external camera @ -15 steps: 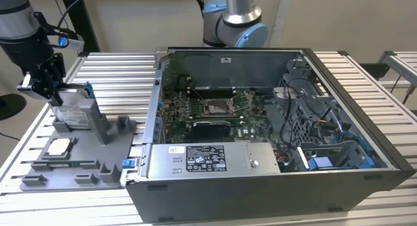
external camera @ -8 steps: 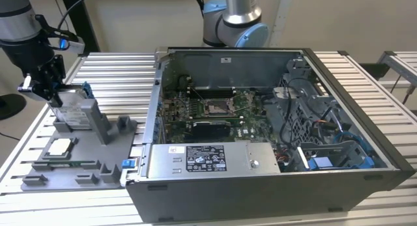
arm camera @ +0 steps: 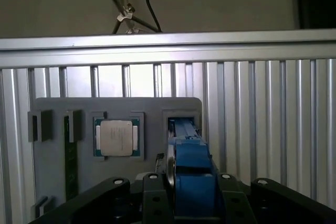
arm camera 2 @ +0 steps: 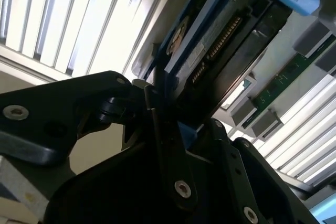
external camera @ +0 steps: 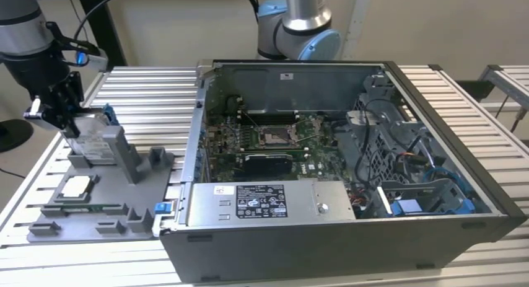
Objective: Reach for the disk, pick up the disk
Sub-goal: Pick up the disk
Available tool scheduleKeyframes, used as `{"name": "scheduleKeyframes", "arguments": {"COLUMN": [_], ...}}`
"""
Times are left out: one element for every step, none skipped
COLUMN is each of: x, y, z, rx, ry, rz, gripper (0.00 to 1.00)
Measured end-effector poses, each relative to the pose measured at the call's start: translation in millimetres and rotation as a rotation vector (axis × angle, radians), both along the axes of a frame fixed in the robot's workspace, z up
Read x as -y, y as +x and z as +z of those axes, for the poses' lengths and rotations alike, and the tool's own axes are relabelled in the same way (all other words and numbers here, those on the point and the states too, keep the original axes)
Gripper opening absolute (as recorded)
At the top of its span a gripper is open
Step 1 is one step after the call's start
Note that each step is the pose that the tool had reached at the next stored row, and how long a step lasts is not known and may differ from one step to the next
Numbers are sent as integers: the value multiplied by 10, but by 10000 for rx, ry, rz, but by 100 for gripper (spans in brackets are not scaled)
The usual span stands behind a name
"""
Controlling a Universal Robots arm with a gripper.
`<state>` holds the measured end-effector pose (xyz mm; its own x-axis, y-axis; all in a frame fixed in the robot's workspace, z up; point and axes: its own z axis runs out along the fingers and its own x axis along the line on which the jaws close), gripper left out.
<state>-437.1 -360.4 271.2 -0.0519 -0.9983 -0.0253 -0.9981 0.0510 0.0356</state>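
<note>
— What did we find between the jaws?

— The disk (arm camera: 191, 163), standing on its edge. The gripper (arm camera: 191, 184) was clamped on it, with one finger (arm camera: 155, 195) against each side of its blue bracket. In the second wrist view the disk (arm camera 2: 220, 40) ran straight out from the jaws, connector pins showing.

— Was it clear of its holder?

— We could not tell. In the exterior view the gripper (external camera: 70, 123) sat at the disk's (external camera: 98, 135) top, and the disk's lower edge met an upright slot of the grey fixture tray (external camera: 49, 228) just beneath the jaws.

— And past the jaws?

— Near the slot we saw a processor chip (arm camera: 116, 137) in its square recess. A green memory stick (arm camera: 71, 156) lay beyond the chip, farther from the jaws. The tray rested on a slatted aluminium table (arm camera: 262, 129).

— Farthest off?

— Well apart from the jaws, toward the exterior view's right, stood an open computer case (external camera: 463, 194). A motherboard (external camera: 273, 138) lay inside, with a grey power supply (external camera: 264, 203) at the near wall.
</note>
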Motion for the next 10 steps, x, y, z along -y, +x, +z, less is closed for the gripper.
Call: {"name": "scheduleKeyframes", "arguments": {"x": [1,1,1,1,-1,0,-1,-1,-1,-1], "y": [-1,-1,-1,-4,-9,-9,-10,-10,-10,-10], "z": [-9,-10,-16,-21,-29,-34,-35,-36,-37,-39], "rx": [1,-1,-2,0,1,0,-1,-1,2,2], "ry": [8,24,25,27,27,27,33,39,40,41], "rz": [1,0,0,-1,0,0,1,1,0,0], "gripper": [0,0,0,0,0,0,0,0,0,0]}}
